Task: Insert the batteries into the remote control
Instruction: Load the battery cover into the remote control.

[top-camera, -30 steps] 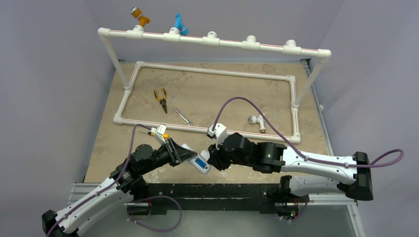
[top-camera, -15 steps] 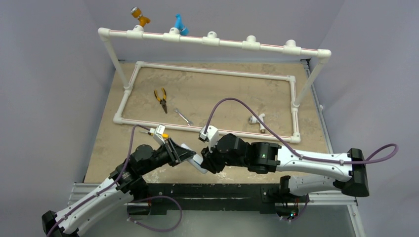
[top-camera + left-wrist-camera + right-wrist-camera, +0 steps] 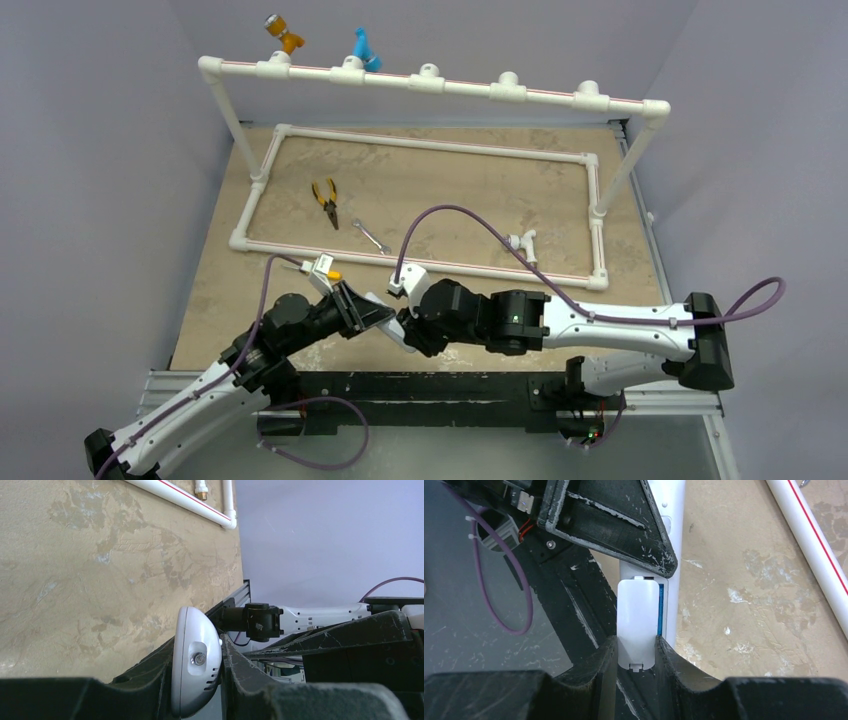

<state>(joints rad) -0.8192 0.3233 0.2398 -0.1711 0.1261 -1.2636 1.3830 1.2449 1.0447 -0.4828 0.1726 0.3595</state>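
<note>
While the left fingers pinch the remote control over the desk's near edge, the right fingers clamp its battery cover beside one blue battery.

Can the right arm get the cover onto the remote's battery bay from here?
Probably yes. The right gripper holds the battery cover over the remote control bay, one blue battery showing alongside. The left gripper clamps the remote beyond the bay's end, apparently not over it.

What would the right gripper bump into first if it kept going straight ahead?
Probably the remote, right ahead of the white cover the right gripper holds. A black finger of the left gripper sits just beyond. Depth is unclear.
</note>
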